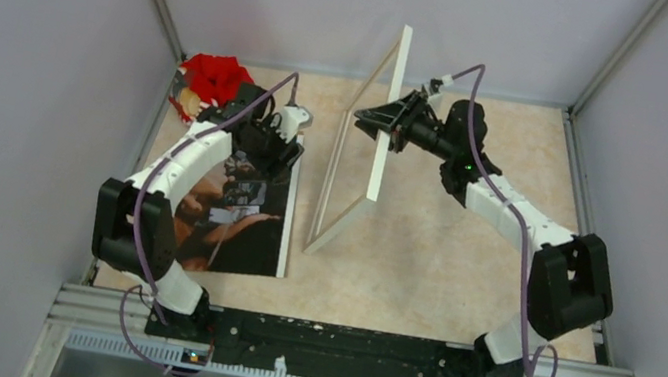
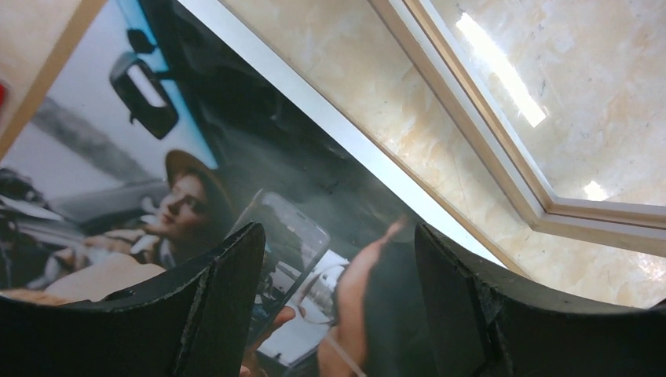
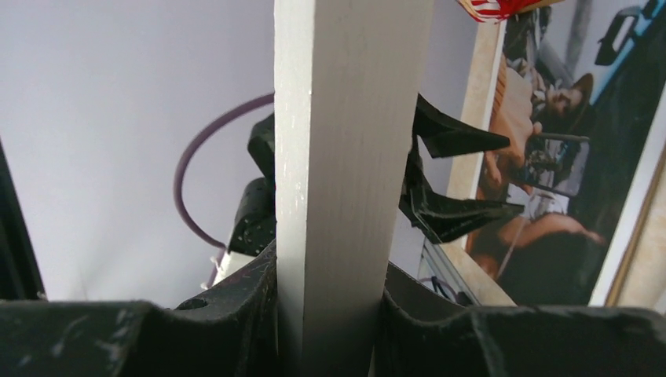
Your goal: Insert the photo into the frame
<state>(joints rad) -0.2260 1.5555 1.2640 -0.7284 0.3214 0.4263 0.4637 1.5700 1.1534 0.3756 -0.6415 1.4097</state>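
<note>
Photo flat on bench, 9 o'clock: glossy, thin, likely floppy and slippery; pinch at white border. Left hand above it, apart. Right hand clamped on frame rail; frame tilted on edge at centre, likely light and stiff.

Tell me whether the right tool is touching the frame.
Touching. Right wrist view: the right tool clamps the frame, both fingers pressed against its white rail.

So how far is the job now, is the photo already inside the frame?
Not yet. Done: the right gripper is shut on a rail of the frame and holds it tilted up, its lower end on the table. In hand: the open left gripper hangs over the photo, which lies flat, picture side up. Left: grasp the photo and put it into the frame.
</note>
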